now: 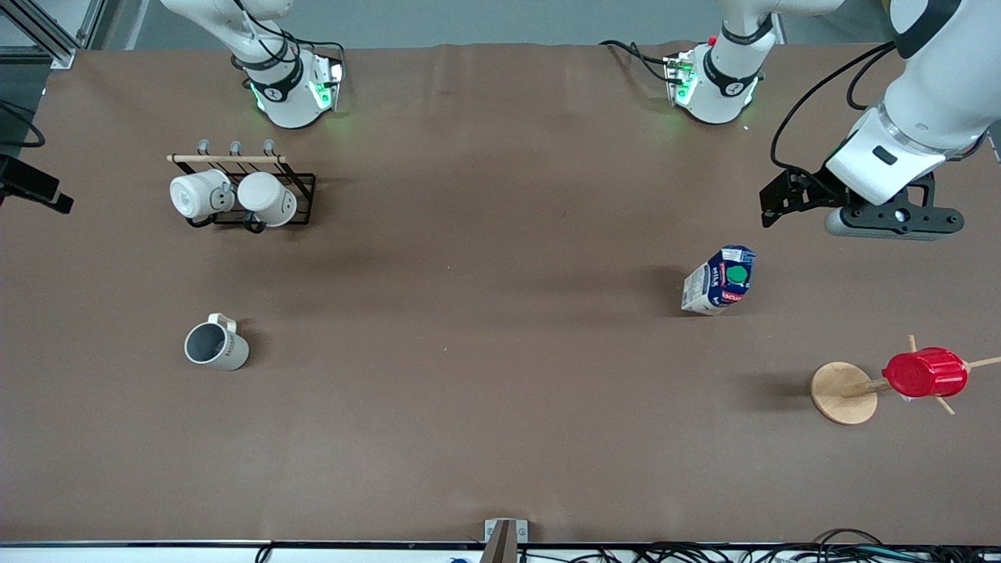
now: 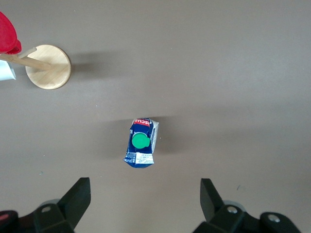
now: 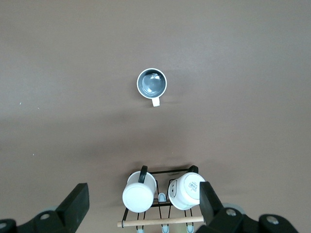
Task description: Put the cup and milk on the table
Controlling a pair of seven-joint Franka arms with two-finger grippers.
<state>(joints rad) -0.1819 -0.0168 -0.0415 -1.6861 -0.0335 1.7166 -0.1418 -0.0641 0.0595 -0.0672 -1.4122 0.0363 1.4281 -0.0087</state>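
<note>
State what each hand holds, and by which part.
Nothing is held. The left hand and right hand are open; milk and cup stand on the table.

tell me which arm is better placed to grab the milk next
Left. Its open hand hangs above the table at the left arm's end, with the upright milk just below it in the left wrist view. The right hand is open over the mug rack, toward the right arm's end.

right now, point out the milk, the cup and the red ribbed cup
milk [image 1: 720,280], front view, blue side under the green cap
cup [image 1: 215,345], front view, rim beside the grey inside
red ribbed cup [image 1: 925,372], front view, ribbed side
</note>
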